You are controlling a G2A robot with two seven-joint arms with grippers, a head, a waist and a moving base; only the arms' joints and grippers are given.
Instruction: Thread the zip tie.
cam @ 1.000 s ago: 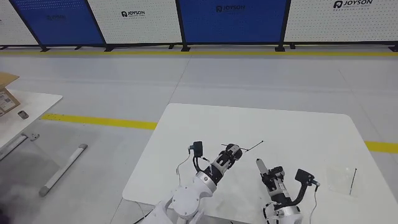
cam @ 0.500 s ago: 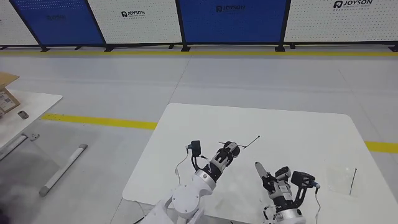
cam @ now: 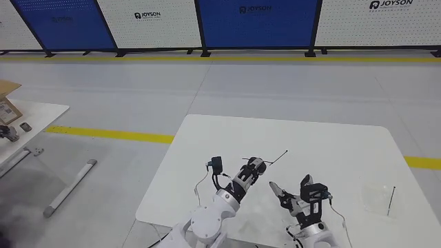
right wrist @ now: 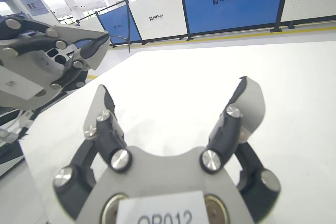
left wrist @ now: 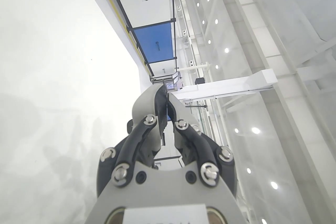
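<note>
- The table (cam: 331,138) bore both arms near its front edge, with the tie held in the air above it. The threading looked best done aloft, with nothing dragged across the surface.
- The left end effector (left wrist: 165,93) had its fingers pressed together on the zip tie (right wrist: 127,22). It seemed wisest for this arm to act as a steady anchor and hold firm.
- The right end effector (right wrist: 174,86) was spread wide and empty, low over the table and just beside the left one. Its job looked to be closing on the free strap.
- The zip tie stuck out past the left fingers, away from the robot, and looked thin and springy. A pinch close to its tip would probably leave little loose length to wobble. The tip should then be lined up square with the slot before any push.
- Near the table's right edge lay a clear sheet (cam: 375,196) with a thin dark strip (cam: 391,200) beside it. The strip was too small to tell whether it was another tie.
- The tie's head and slot could not be made out, so it was unclear which end was which. The pinch point itself was hidden between the left pads.
</note>
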